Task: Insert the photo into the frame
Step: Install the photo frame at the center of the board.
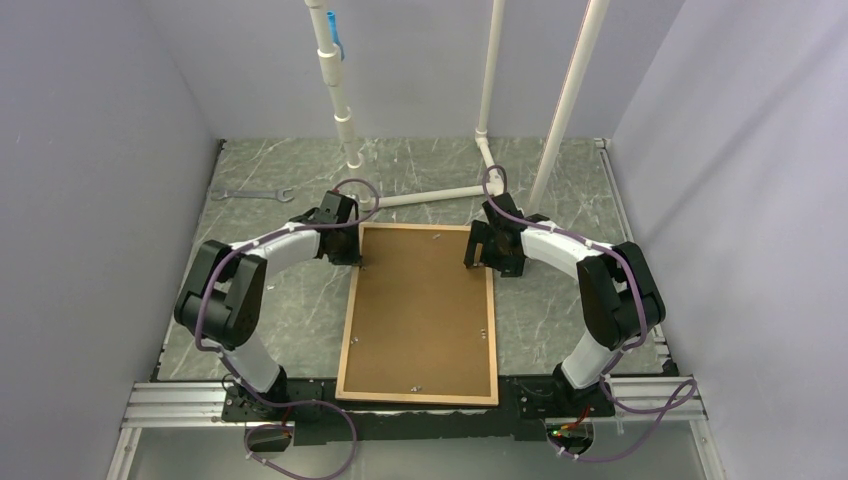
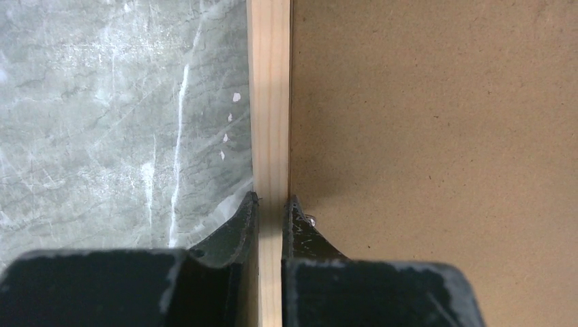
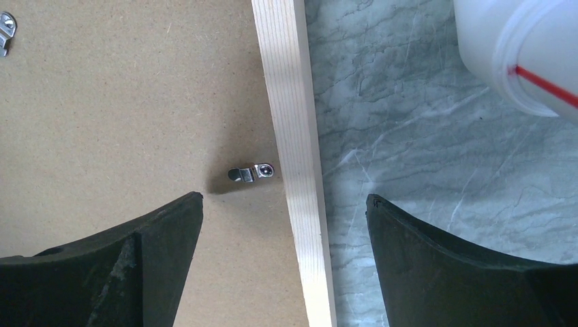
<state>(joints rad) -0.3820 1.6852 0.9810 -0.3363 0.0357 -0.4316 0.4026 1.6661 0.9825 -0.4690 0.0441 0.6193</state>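
The left gripper (image 2: pixel 274 199) pinches the frame (image 2: pixel 269 102) (right gripper (image 3: pixel 284 199) spread wide)

Both arms (image 1: pixel 285 240) show white links, black joints, purple cables (image 1: pixel 352 183).

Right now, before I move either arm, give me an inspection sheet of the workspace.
Surface: grey marbled table.
Job's things: frame lies back-up with brown backing panel in it; photo not seen.
Clutter: wrench at far left.
Grippers: left gripper shut on the frame's left strip; right gripper open astride the right strip, near a metal clip.
Cables: purple cables run along both arms.
Surroundings: white pipe structure behind; grey walls.
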